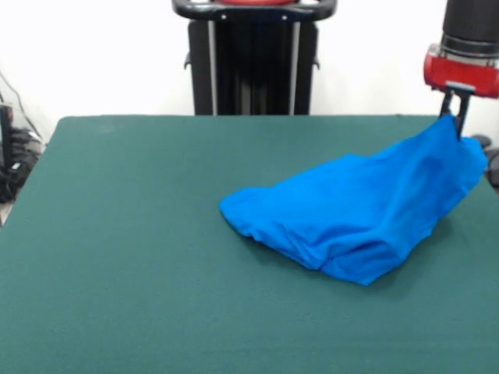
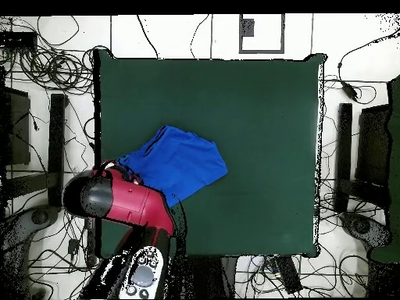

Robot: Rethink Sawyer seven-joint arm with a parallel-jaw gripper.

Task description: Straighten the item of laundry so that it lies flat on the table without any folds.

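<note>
The bright blue T-shirt [image 1: 366, 214] is bunched and folded on the right side of the dark green table [image 1: 125, 257]. One corner is pulled up off the table at the far right. My gripper [image 1: 456, 117] is shut on that raised corner, just above the table's right edge. From there the cloth slopes down to a heap lying on the table. In the overhead view the shirt [image 2: 181, 162] lies near the table's left edge, and my red arm [image 2: 117, 199] covers its lower left part, hiding the gripper there.
The robot's black pedestal [image 1: 253, 62] stands at the table's far side. Cables and black stands [image 2: 55, 133] lie on the floor around the table [image 2: 266, 109].
</note>
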